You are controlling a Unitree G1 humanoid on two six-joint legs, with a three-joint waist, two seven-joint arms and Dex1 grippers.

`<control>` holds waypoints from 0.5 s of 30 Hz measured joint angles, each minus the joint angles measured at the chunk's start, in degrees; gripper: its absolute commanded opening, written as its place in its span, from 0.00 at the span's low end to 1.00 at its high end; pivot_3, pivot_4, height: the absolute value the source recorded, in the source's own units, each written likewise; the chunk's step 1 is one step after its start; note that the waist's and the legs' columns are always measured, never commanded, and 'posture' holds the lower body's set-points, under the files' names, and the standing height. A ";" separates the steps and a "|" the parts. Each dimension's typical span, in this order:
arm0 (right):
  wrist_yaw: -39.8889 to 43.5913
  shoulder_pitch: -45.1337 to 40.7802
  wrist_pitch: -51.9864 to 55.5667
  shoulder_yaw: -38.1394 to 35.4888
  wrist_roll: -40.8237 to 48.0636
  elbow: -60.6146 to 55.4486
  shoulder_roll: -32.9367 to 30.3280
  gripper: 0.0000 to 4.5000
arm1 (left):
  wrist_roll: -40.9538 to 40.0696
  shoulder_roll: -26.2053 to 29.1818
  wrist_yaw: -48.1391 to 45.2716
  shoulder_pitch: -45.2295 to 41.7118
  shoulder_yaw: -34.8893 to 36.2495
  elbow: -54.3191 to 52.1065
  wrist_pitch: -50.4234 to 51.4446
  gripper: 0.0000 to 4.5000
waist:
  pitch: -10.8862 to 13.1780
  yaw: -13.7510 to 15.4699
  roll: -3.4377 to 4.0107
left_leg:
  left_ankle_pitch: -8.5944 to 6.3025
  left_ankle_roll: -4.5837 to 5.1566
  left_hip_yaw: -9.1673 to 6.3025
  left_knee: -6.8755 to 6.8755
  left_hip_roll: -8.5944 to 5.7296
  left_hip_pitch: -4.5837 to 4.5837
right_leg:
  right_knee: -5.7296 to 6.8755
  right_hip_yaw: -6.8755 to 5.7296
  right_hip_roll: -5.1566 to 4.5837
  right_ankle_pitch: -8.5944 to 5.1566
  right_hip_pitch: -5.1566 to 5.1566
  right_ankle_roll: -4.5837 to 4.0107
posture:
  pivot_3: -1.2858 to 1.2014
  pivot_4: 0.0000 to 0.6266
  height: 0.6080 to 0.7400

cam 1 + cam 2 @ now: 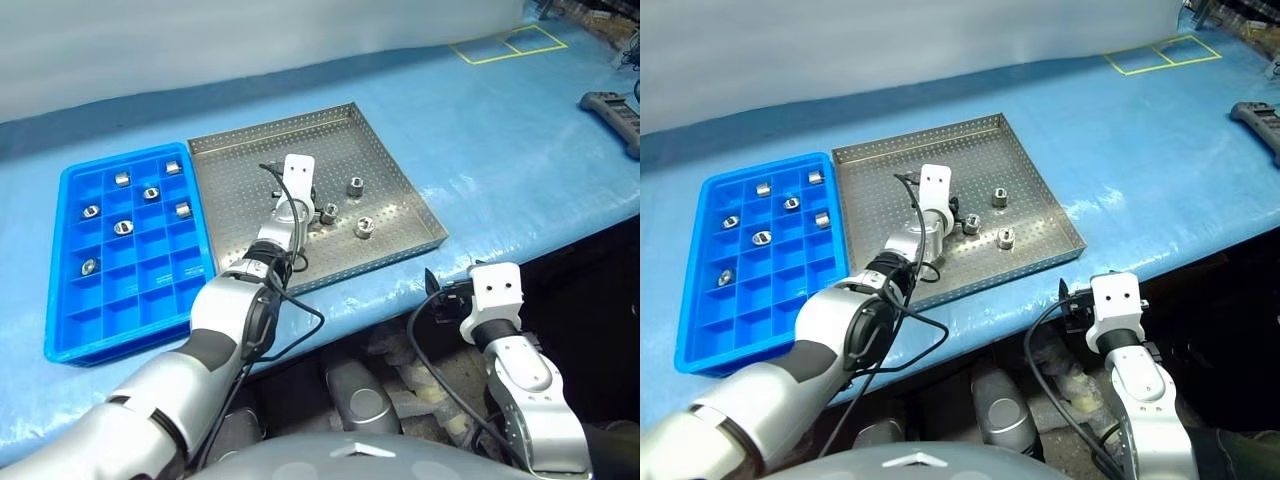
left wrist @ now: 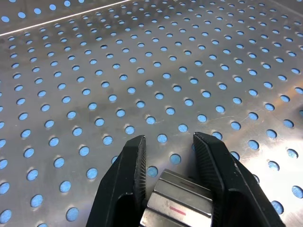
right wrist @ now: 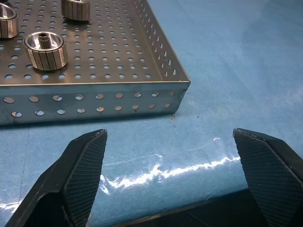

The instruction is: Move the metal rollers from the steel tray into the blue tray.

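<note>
Left hand point(image 2: 168, 189) is clamping one roller point(image 2: 177, 203) over the steel tray point(image 1: 400, 170); right hand point(image 3: 170, 175) is hanging wide open; lifting straight should be clearing the rim before crossing to the blue tray point(image 1: 70, 270).

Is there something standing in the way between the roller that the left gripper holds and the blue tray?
Nothing visible blocks it. The left gripper is shut on a roller inside the steel tray; the blue tray lies directly beside it. Only the trays' low rims lie between, so a small lift should clear them.
</note>
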 measured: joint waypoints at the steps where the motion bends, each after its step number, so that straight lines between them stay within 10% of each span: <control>1: 0.04 -0.47 0.00 0.05 -0.06 0.05 -0.01 1.00 | -0.50 0.00 -0.08 0.01 0.29 0.00 -0.41 0.28 | 0.01 -0.01 -0.01 | 0.00 0.03 0.02 0.00 -0.04 -0.01 | 0.00 0.00 -0.05 0.01 0.00 0.03 | 0.37 0.24 1.00; 15: 2.09 -6.58 -0.07 2.68 -1.05 4.59 -1.05 1.00 | -12.36 1.06 -16.18 4.34 4.41 -14.87 -9.71 0.28 | 0.13 3.06 -0.11 | -0.09 0.40 0.08 -0.18 -0.30 -0.27 | -0.07 0.26 -0.21 0.06 -0.27 0.69 | 0.41 0.24 1.00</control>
